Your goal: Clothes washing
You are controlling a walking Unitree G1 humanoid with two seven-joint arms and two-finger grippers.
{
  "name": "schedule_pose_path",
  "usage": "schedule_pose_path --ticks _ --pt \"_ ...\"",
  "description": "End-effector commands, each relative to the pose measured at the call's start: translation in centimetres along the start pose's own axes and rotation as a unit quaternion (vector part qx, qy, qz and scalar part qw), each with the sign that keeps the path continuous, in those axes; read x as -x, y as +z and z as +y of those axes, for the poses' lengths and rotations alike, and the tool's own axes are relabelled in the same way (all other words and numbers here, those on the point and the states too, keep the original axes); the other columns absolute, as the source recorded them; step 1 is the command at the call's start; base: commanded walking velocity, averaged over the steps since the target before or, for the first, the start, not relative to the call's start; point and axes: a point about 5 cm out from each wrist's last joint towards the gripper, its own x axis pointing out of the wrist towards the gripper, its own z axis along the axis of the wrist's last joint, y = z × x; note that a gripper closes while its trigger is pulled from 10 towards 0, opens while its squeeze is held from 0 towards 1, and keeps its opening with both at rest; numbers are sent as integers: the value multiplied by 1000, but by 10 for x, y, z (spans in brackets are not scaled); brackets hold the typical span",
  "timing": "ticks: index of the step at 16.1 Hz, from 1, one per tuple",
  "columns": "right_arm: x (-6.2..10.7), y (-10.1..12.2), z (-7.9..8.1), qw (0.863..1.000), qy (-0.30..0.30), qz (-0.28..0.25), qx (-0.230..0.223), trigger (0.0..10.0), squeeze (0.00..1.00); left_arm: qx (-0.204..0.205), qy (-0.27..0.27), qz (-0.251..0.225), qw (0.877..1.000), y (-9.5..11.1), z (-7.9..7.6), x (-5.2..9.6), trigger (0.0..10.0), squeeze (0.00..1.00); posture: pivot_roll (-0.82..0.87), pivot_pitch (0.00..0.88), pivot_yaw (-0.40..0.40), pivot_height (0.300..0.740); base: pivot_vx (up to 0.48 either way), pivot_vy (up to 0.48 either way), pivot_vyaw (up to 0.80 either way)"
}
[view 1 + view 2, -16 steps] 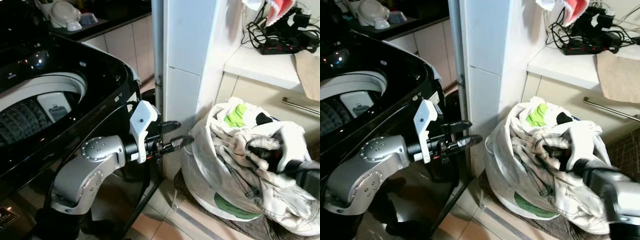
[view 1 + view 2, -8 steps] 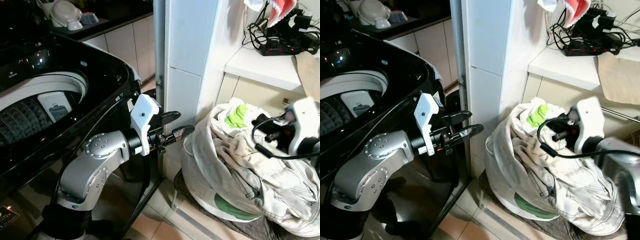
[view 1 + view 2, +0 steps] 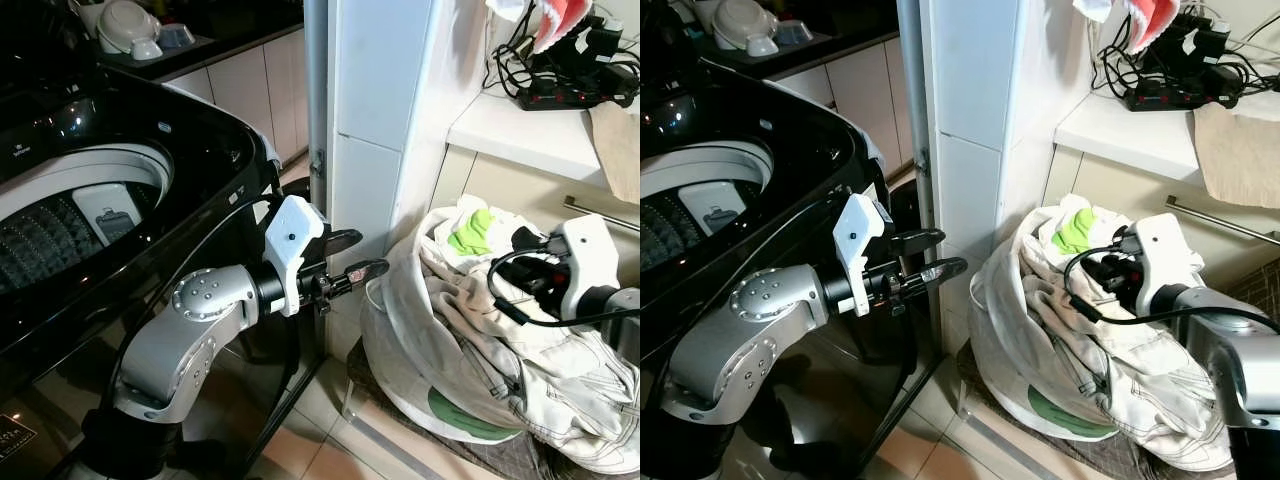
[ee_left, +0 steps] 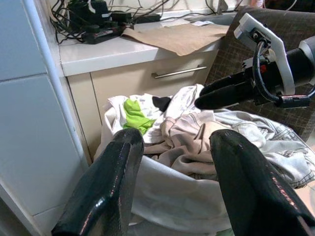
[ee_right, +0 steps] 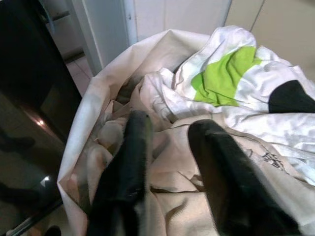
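Note:
A white laundry bag (image 3: pixel 440 390) stuffed with pale clothes stands on a brown chair at the right. A white garment with a green patch (image 3: pixel 468 236) lies on top of the pile. The black top-loading washing machine (image 3: pixel 215 140) is at the left, its drum (image 3: pixel 60 225) uncovered. My left gripper (image 3: pixel 358 255) is open and empty, held in the air between the machine and the bag. My right gripper (image 5: pixel 170 125) hovers open just over the top of the pile, beside the green patch, its fingers (image 3: pixel 1108 272) pointing left with nothing between them.
A white pillar (image 3: pixel 380 100) rises behind the bag. At the right a counter (image 3: pixel 540 130) carries a power strip with tangled cables (image 3: pixel 570 75), above a drawer with a metal handle (image 3: pixel 600 212). Dishes (image 3: pixel 130 30) sit at the back left. A brown chair stands under the bag.
My right gripper has come up from low on the pile's right side to its top, then edged left. The left gripper has barely moved.

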Motion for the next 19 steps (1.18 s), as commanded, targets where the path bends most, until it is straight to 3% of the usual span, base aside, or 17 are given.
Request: schedule_pose_path --ticks 1,7,10,11,14,15,16,17,19 --pt "0 1 -2 1000 -8 1 8 10000 1000 -6 -5 6 1000 -1 -1 -1 10000 0 -102 0 39 740 0 0 0" --pt "-6 -6 -3 1000 1 24 20 10000 1000 -7 -12 15 1000 -3 -2 0 10000 0 -104 0 39 740 0 0 0" --pt "-9 -28 0 995 11 86 53 10000 1000 -10 -20 22 1000 -4 -3 0 10000 0 -99 0 41 740 0 0 0" --pt "-9 -38 1 992 17 112 63 10000 0 -10 -22 25 999 -5 -4 1 10000 0 -99 0 41 740 0 0 0" --pt "-10 -56 -3 988 6 145 59 10000 0 -9 -31 28 999 -6 -6 2 10000 0 -97 0 38 740 0 0 0" --pt "-11 -60 -6 987 -9 153 53 7137 0 -9 -36 30 999 -6 -7 2 10000 0 -97 0 38 740 0 0 0" --pt "-11 -66 -10 988 -19 153 33 902 0 -9 -40 31 999 -6 -8 2 10000 0 -95 0 38 740 0 0 0" --pt "-12 -69 -11 988 -18 153 22 0 0 -10 -41 32 999 -6 -8 3 10000 0 -95 0 38 740 0 0 0" --pt "-12 -72 -11 988 -16 153 13 0 0 -10 -42 33 999 -6 -9 3 10000 0 -95 0 39 740 0 0 0"
